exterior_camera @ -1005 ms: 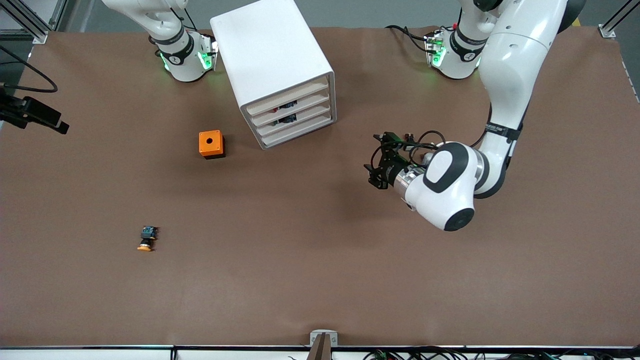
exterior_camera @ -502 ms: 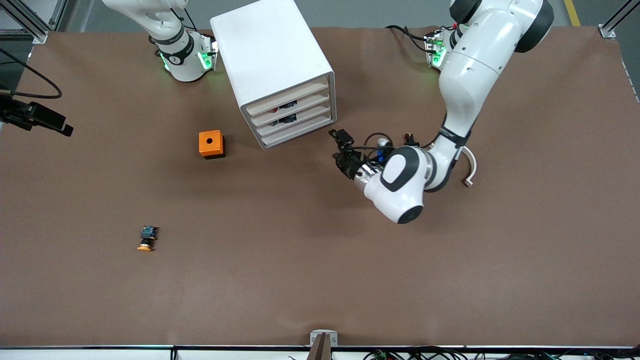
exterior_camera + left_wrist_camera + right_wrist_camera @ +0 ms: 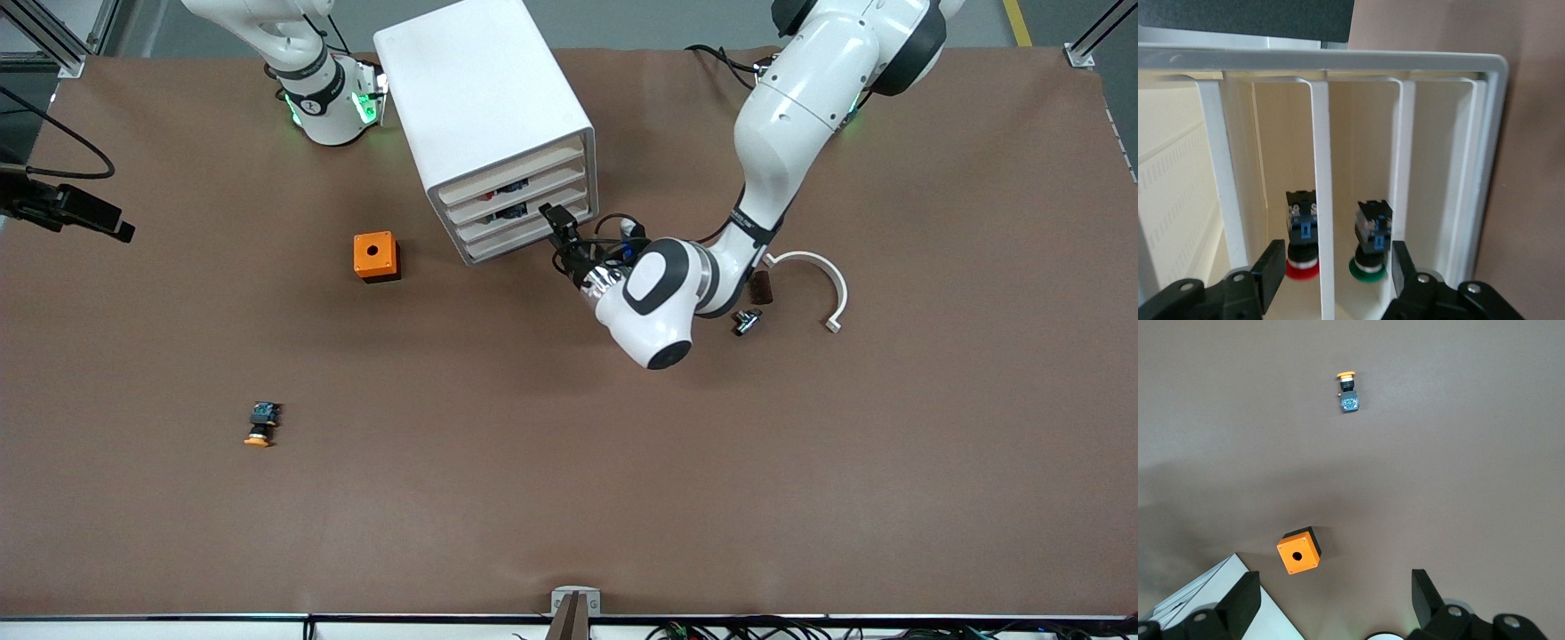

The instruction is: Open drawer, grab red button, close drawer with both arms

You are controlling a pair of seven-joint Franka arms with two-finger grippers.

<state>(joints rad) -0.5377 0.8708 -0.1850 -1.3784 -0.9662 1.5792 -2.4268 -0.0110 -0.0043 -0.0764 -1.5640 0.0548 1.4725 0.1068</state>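
Observation:
The white four-drawer cabinet stands near the right arm's base. All its drawers are closed. My left gripper is at the cabinet's front. In the left wrist view this gripper is open, with one finger on each side of the front rim of the drawer, second from top. The red-capped button lies inside that drawer, and a green-capped one lies in the drawer below. My right gripper is open and empty, high above the table. It shows at the left edge of the front view.
An orange box with a hole stands beside the cabinet, and it also shows in the right wrist view. An orange-capped button lies nearer to the front camera. A white curved piece, a brown block and a small metal part lie by the left arm.
My left arm has swung toward the cabinet and its gripper has reached the drawer fronts. This uncovered the curved piece and small parts. The right arm has not visibly moved.

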